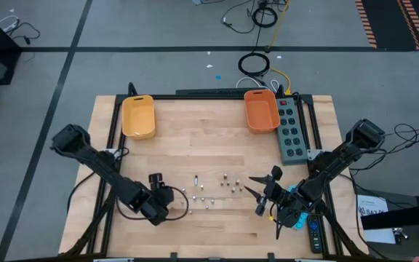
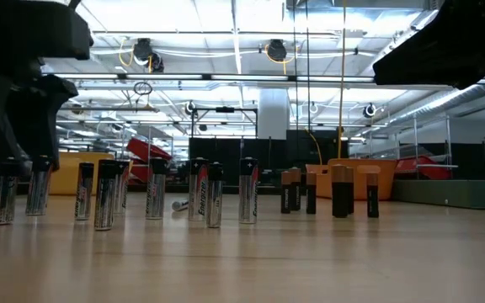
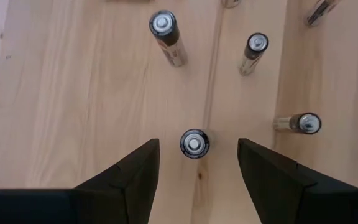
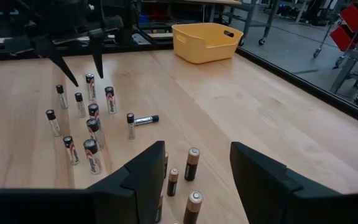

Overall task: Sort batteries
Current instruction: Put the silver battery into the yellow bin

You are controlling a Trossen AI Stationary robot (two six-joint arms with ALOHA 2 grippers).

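Note:
Several small batteries stand upright on their ends on the wooden table [image 1: 217, 225], silvery ones [image 2: 99, 194] to the left and dark copper-topped ones [image 2: 341, 189] to the right. One battery [image 4: 145, 119] lies on its side. My left gripper [image 3: 197, 163] is open and points down, with one finger on either side of an upright silvery battery [image 3: 194, 144], which it does not touch. It stands at the group's left end [image 1: 173, 195]. My right gripper [image 4: 194, 168] is open and hangs nearly level at the group's right end [image 1: 255, 194], with copper-topped batteries [image 4: 191, 163] in front of it.
A yellow bin [image 1: 138, 116] stands at the far left of the table and an orange bin [image 1: 261, 110] at the far right. A grey-green power strip [image 1: 291, 131] lies along the right edge. Bare wood lies between the batteries and the bins.

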